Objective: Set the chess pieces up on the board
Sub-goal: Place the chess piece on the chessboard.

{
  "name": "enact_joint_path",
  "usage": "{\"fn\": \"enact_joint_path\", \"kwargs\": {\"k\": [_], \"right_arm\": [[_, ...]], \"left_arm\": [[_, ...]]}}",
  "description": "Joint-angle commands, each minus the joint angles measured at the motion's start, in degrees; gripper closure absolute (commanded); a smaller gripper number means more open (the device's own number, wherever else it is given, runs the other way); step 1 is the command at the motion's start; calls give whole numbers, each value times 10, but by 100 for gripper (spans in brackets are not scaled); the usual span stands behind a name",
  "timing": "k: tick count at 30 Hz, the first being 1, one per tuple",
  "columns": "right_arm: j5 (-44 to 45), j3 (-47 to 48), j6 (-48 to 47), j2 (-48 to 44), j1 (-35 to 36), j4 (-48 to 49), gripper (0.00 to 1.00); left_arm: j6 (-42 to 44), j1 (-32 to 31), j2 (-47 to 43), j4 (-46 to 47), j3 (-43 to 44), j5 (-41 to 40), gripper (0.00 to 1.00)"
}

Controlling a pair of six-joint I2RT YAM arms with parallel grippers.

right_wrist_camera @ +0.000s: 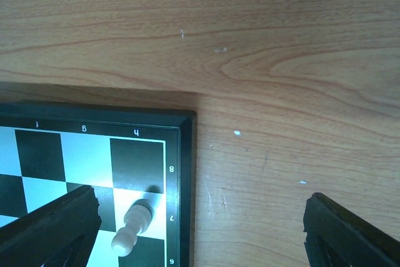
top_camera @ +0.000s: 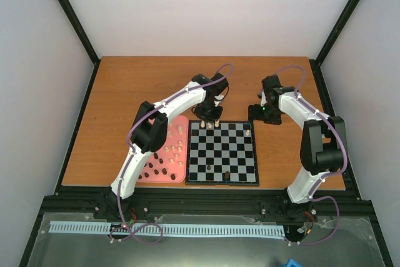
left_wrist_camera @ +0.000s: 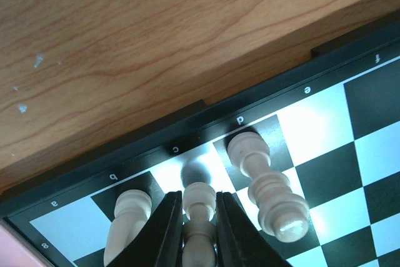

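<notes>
**Left gripper clamped on a cream piece at c-file, far rank**

Left gripper (left_wrist_camera: 199, 236) is closed onto a cream piece (left_wrist_camera: 199, 207) over the white c square, far rank of the board (top_camera: 237, 154). The piece is upright, long axis in line with the fingers (left_wrist_camera: 164, 236), base end toward the square. Its shadow falls on the square just past the base; contact with the board can't be told.

Tight slot: a cream b-file piece (left_wrist_camera: 128, 217) is just beside it on one side and a taller cream d-file piece (left_wrist_camera: 265, 182) on the other, both standing on their bases. The board's black border runs right behind this rank, with bare worktop (left_wrist_camera: 156, 42) beyond.

A pink tray (top_camera: 178, 119) sits just beside the board's left edge, with cream and dark pieces in it.

Right gripper (top_camera: 262, 114) hangs off the board's far right corner over the worktop, fingers (right_wrist_camera: 56, 223) wide apart. A cream pawn (right_wrist_camera: 133, 228) stands upright on h7, next to the right border. Two dark pieces (top_camera: 208, 167) stand toward the board's near edge.
</notes>
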Motion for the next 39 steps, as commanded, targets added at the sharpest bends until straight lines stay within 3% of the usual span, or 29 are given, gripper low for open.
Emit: {"fn": "enact_joint_path", "kwargs": {"k": [1,24,33,39], "right_arm": [[3,-2,3,-19,-4,3,12],[0,0,1,-13,-4,4,11],[-2,-4,0,-15,-4,4,11],[-5,-2,-1,-15,-4,4,11]], "left_arm": [[7,-7,13,0,33,-5,95],[13,-7,29,-3,44,-23,91],[13,-7,29,-2,42,-23,84],[14,-7,26,-2,41,-20,74]]}}
